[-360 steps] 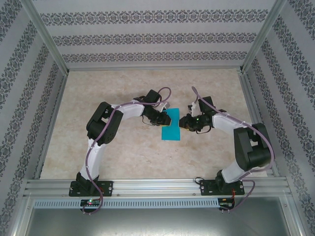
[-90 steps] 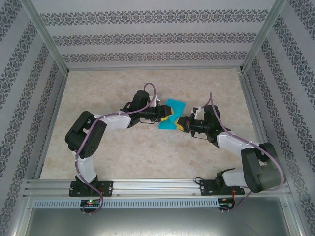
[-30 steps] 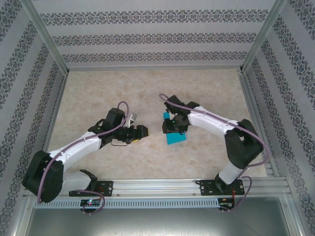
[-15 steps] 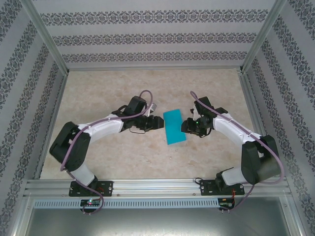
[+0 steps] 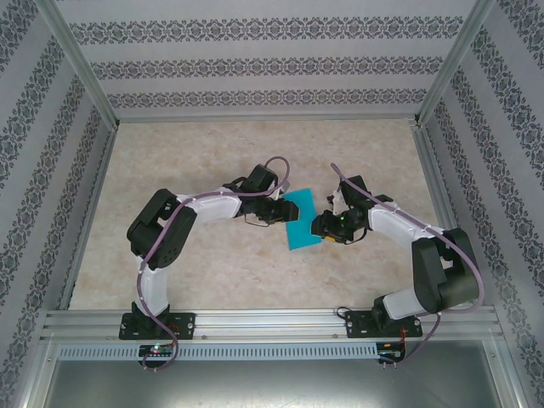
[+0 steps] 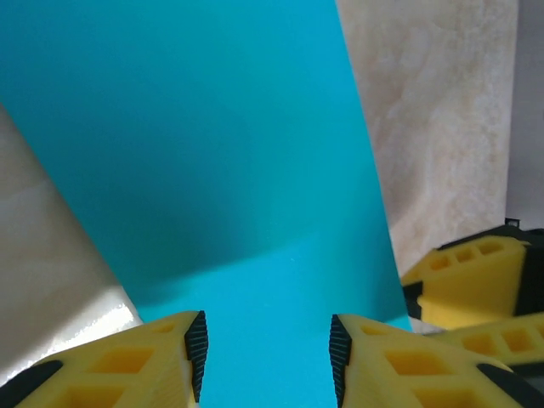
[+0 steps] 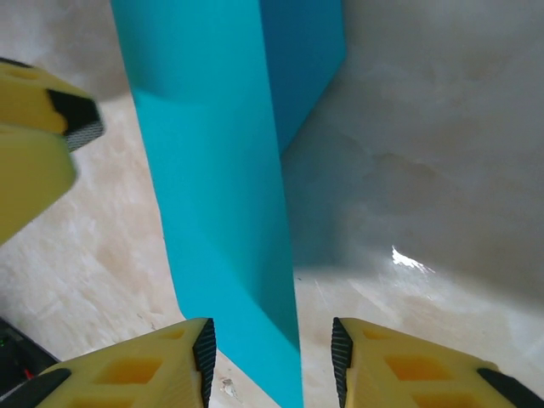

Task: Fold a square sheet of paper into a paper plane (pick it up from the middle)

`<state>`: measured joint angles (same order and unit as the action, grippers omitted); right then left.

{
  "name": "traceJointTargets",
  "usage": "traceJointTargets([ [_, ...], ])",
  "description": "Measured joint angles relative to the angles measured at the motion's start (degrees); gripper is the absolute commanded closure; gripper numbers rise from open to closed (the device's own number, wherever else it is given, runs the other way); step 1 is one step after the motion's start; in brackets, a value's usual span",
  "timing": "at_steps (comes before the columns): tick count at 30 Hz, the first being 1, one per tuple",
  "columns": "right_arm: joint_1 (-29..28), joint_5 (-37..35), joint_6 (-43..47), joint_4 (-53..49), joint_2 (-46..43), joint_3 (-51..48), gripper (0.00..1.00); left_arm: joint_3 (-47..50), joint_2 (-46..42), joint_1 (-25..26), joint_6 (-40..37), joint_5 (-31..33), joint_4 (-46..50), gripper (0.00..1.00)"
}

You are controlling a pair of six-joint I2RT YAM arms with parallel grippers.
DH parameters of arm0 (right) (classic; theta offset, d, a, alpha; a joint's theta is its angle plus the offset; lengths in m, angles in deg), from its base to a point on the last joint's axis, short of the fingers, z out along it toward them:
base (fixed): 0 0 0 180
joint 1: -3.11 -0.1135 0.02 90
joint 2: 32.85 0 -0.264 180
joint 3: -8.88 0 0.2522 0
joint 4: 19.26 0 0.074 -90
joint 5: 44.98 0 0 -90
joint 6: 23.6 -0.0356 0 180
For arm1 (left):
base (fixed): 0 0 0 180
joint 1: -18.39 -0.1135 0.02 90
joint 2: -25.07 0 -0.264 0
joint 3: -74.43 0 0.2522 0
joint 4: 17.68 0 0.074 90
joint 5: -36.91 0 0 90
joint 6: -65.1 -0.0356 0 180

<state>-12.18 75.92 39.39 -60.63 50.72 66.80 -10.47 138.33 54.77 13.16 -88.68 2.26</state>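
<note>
The sheet of paper [image 5: 299, 223] lies folded into a turquoise oblong on the marbled table, tilted a little. My left gripper [image 5: 280, 211] sits at its left edge and my right gripper [image 5: 320, 224] at its lower right edge. In the left wrist view the paper [image 6: 212, 153] spreads flat under my left gripper [image 6: 267, 357], whose jaws stand apart over it. In the right wrist view a long edge of the paper [image 7: 212, 170] runs between the parted jaws of my right gripper [image 7: 270, 361], and a darker layer shows beside the lighter strip. Neither pair of pads presses the paper.
The table [image 5: 204, 272] is a pale marbled board inside an aluminium frame with patterned walls. The right gripper's yellow fingers [image 6: 476, 280] show at the right of the left wrist view. A left finger [image 7: 42, 127] shows at the upper left of the right wrist view.
The left gripper has closed in on the paper. The left is at its left edge, the right moved slightly down in the top view at its right edge. Both jaw gaps have widened.
</note>
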Motion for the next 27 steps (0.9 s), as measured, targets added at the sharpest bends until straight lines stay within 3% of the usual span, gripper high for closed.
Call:
traceJointTargets([
  [9,0.2,3.4,-0.2,2.1,0.7,-0.1,0.81,-2.8,3.5,0.5,-0.9,0.5,1.2,0.55],
  [27,0.2,6.7,-2.9,4.9,0.6,-1.7,0.91,-5.8,6.0,1.4,-4.8,1.6,5.2,0.55],
])
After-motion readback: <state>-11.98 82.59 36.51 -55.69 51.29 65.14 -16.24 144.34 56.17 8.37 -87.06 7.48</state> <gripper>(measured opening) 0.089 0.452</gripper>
